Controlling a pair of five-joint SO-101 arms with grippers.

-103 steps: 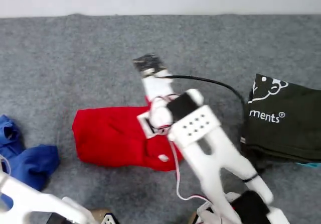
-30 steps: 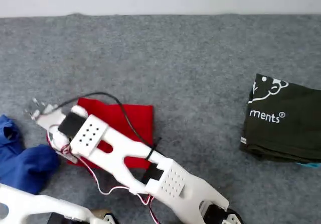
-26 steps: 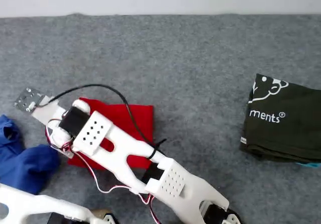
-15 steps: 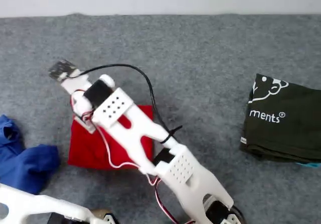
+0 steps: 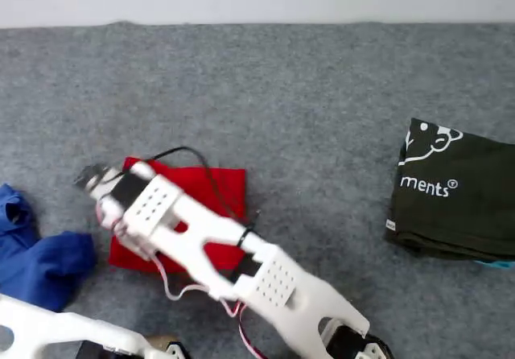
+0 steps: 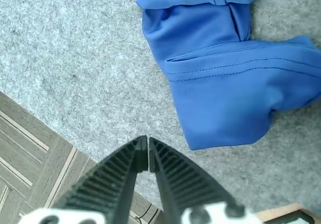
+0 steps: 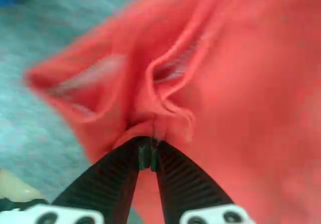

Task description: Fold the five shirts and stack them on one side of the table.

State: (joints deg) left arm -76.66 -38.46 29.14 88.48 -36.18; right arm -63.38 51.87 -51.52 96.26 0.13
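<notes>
red shirt (image 5: 217,194): folded to a rough rectangle, approx 8 o'clock from table ctr, partly under right arm.
right gripper (image 7: 148,156): at shirt's 9 o'clock edge; jaws closed, pinching a puckered ridge of red cloth.
left gripper (image 6: 148,151): jaws closed, empty, over grey cover (image 5: 282,93), near blue shirt (image 6: 225,93).
blue shirt: crumpled, unfolded, far 8 o'clock; stitched hems show.
dark stack (image 5: 455,194): folded, white print, 3 o'clock edge.
handling: thin knit, light, limp; prob. drapes & opens if lifted by one pt.
best hold: folded edge or corner, thru all layers.
cover: grey, fuzzy, felt-like; prob. grips cloth.
</notes>
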